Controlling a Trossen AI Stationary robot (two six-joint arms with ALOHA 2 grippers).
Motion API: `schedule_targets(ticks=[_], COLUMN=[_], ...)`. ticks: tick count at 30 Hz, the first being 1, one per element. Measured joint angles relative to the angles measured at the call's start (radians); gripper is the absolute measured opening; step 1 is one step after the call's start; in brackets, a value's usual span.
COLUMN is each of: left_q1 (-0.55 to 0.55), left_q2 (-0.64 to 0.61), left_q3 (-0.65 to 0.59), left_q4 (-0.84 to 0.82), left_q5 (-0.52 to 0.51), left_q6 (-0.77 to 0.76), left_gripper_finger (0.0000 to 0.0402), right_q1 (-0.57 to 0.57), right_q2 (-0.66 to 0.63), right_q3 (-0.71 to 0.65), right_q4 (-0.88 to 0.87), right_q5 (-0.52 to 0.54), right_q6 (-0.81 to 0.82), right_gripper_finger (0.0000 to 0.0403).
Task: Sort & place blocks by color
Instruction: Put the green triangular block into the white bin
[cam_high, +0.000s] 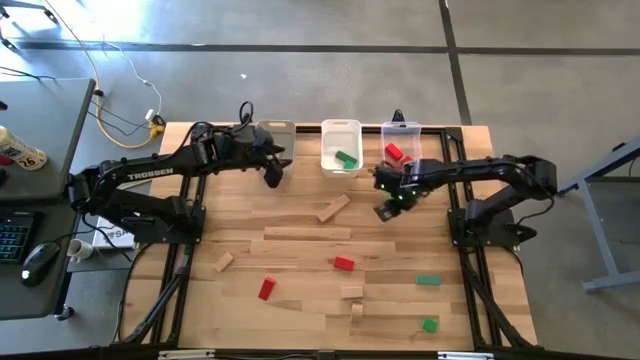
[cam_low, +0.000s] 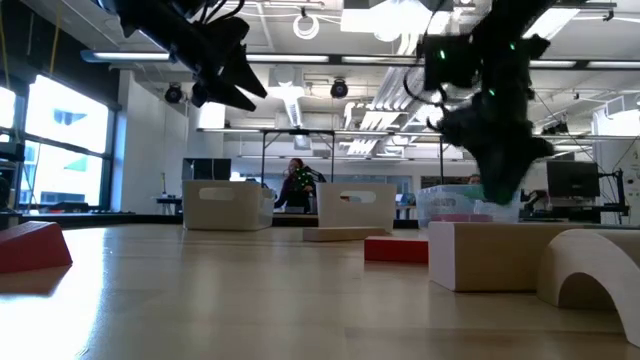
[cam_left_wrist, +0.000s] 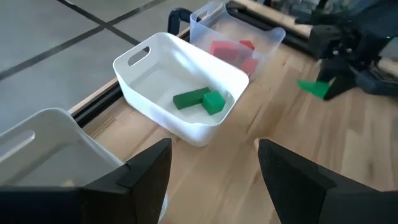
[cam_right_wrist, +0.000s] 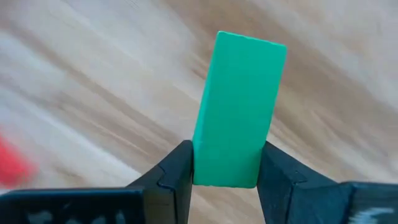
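Red, green and tan wooden blocks lie flat and scattered on the table: a tan plank (cam_high: 333, 208), red blocks (cam_high: 343, 264) (cam_high: 266, 289), green blocks (cam_high: 428, 280) (cam_high: 430, 324). My right gripper (cam_high: 388, 207) (cam_right_wrist: 227, 186) hangs above the table in front of the clear bin (cam_high: 400, 140), shut on a green block (cam_right_wrist: 239, 106). My left gripper (cam_high: 272, 175) (cam_left_wrist: 211, 180) is open, raised near the front of the grey bin (cam_high: 275, 133). The white bin holds two green blocks (cam_left_wrist: 199, 99); the clear bin holds red blocks (cam_left_wrist: 230, 50). My right gripper pinches the green block between its two fingers by one short end (cam_right_wrist: 225, 177). The rest of the block sticks out past the fingertips. The fingers (cam_low: 500, 175) point down from above, and the block (cam_left_wrist: 314, 88) is lifted clear of the table.
The three bins stand in a row along the table's far edge. Tan blocks (cam_high: 223, 262) (cam_high: 351, 292) (cam_high: 357, 311) lie toward the near side. In the low view a white block (cam_low: 490, 255) and an arch piece (cam_low: 590, 275) sit close by. A person (cam_low: 297, 185) is in the room beyond.
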Motion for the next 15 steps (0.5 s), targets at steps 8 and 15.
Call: schedule_targets(ticks=[8,15], left_q1=[0.000,0.000], left_q2=[0.000,0.000], left_q3=[0.000,0.000], left_q4=[0.128,0.323], left_q5=[0.063,0.127], left_q6=[-0.153,-0.283], left_gripper_finger=[0.0227,0.0227], right_q1=[0.000,-0.002], right_q2=[-0.054,-0.054], right_q3=[0.162,0.295], right_q4=[0.114,0.268], right_q5=[0.023,0.041], right_q6=[-0.093,-0.231], right_gripper_finger=[0.0115,0.0115])
